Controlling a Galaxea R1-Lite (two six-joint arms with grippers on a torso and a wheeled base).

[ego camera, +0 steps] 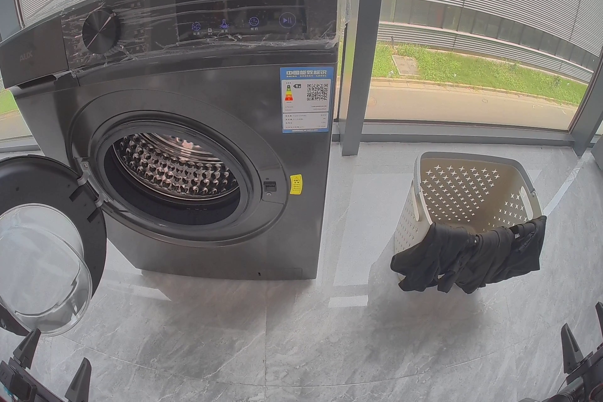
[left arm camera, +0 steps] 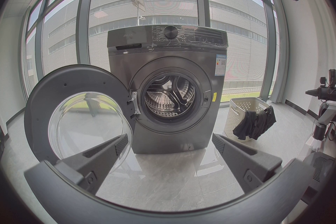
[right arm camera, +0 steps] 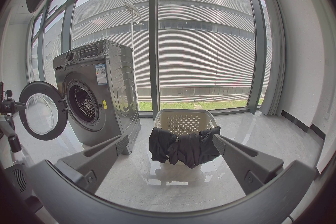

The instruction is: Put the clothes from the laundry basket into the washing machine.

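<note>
Head view. The floor [ego camera: 301,328] is polished grey stone-look tile and reflective, with tall glazing [ego camera: 477,14] behind. The washing machine [ego camera: 207,89] is a dark grey metal front-loader, its control panel still under wrinkled plastic film. Its round door [ego camera: 44,246], a domed clear pane in a dark ring, hangs swung open on the robot's left. The drum [ego camera: 176,168] is dimpled, perforated steel. The laundry basket [ego camera: 471,190] is cream plastic and roughly rectangular, with star-shaped cut-outs. It stands on the floor to the right of the machine, apart from it. The clothes [ego camera: 471,259] are black, limp and creased, and are draped over the basket's near rim, hanging down its outside. The left gripper [ego camera: 55,356] and the right gripper [ego camera: 584,325] sit low at the near corners, well apart from basket and machine.

Left wrist view. The left gripper [left arm camera: 169,138] faces the open drum. Its dark wedge-shaped fingers [left arm camera: 101,158] are spread wide, with nothing held.

Right wrist view. The right gripper [right arm camera: 169,138] faces the basket and clothes [right arm camera: 182,147]. Its fingers [right arm camera: 245,158] are likewise spread wide and are unloaded.
</note>
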